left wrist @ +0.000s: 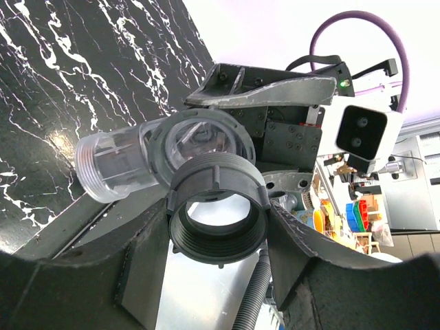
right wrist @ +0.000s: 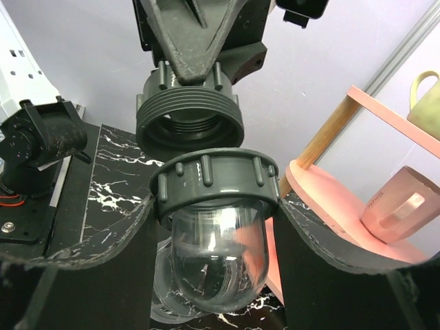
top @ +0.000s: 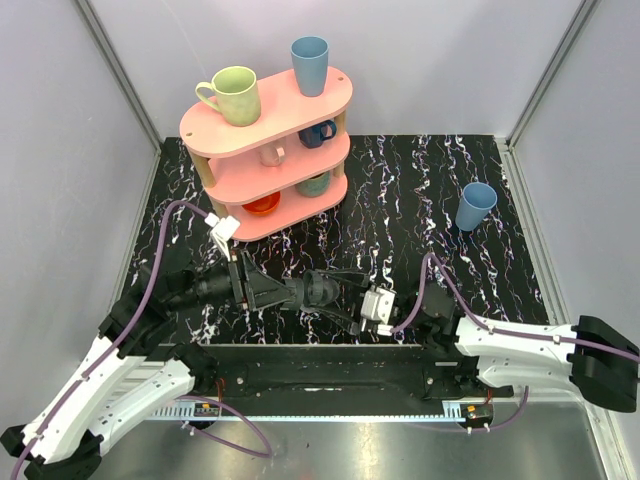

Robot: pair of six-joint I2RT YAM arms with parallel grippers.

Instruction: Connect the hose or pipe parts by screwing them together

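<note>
The left end effector (left wrist: 217, 234) clamps the dark threaded collar (left wrist: 217, 172); the right end effector (right wrist: 214, 227) grips the grey-translucent fitting (right wrist: 216, 265). Both are held close above the counter (left wrist: 62, 62), mouths not yet aligned. The next move likely calls for squaring the axes, pressing, then twisting.

The white-shelled, black-jointed left arm (top: 110, 395) and matching right arm (top: 522, 345) each carry a thin looping purple cable (left wrist: 357, 16) and a boxy white wrist camera (left wrist: 361, 134) on black screw-dotted housing.
</note>
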